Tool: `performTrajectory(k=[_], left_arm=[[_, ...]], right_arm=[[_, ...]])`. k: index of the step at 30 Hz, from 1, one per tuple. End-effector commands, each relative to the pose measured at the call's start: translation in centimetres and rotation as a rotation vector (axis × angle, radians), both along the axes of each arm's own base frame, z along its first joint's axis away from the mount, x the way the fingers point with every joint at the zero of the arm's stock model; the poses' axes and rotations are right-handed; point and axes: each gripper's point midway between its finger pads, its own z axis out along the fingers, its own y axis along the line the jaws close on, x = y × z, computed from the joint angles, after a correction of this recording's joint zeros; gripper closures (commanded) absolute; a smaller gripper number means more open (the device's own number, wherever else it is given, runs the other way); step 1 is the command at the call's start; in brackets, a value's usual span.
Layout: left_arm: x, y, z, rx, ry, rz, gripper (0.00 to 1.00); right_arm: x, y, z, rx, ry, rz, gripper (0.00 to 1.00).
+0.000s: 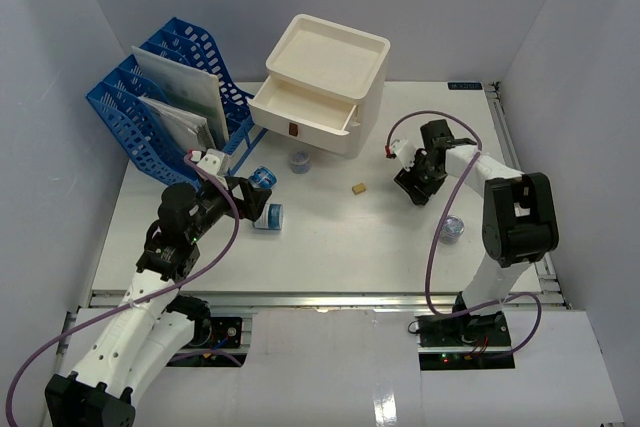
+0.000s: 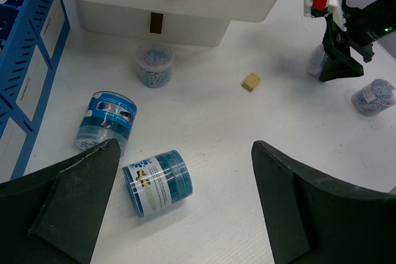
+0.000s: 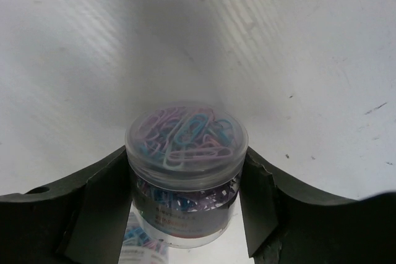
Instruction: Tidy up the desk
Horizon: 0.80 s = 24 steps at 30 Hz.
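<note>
The desk [image 1: 330,247] and drawer box [image 1: 322,72] are white, the latticed file rack [image 1: 122,119] blue, the paper clips [image 3: 185,135] pink and blue.

The desk [image 1: 350,247] is a large flat white rectangle, lying level with its long sides running left to right. Up close its top is matte, with a faint streaky grain and a few small dark specks and scratches. A metal rail [image 1: 330,298] runs along its front edge.
</note>
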Motion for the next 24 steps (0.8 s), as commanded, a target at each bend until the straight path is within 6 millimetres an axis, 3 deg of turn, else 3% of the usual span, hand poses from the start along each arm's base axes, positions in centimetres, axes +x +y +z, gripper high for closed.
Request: performTrajectory(k=[1,3,5,8,10,15,17,20,24], left_arm=[[0.0,0.0,1.1,-0.003,-0.027,0.003,0.02],[0.0,0.1,1.1,0.0,-0.026,0.006,0.02],[0.1,0.1,1.0,0.004,-0.023,0.006,0.02],[0.2,0.2,0.8,0.008,-0.017,0.008,0.02],[0.1,0.1,0.8,0.009,-0.018,0.008,0.02],[0.2,0.2,0.7,0.013,-0.018,0.012,0.02],[0.2,0.2,0.6,0.014,-0.016,0.013,0.02],[0.3,0.2,0.5,0.018,-0.015,0.011,0.02],[0.2,0.1,0.3,0.022,-0.013,0.006,0.02]], right_arm=[[-1.3,6.0,8.6,0.218,-0.097,0.115,0.79],[-3.1,10.1,11.8,0.286,-0.137,0.213,0.8],[-4.3,12.8,13.8,0.298,-0.17,0.28,0.8],[-4.7,16.6,18.6,0.349,-0.252,0.358,0.8],[-4.9,18.3,20.2,0.372,-0.274,0.39,0.8],[-2.1,21.8,27.9,0.452,-0.443,0.415,0.81],[-0.6,22.7,28.5,0.457,-0.468,0.395,0.81],[1.8,23.9,31.0,0.488,-0.558,0.36,0.8],[4.5,25.2,30.3,0.474,-0.587,0.327,0.77]])
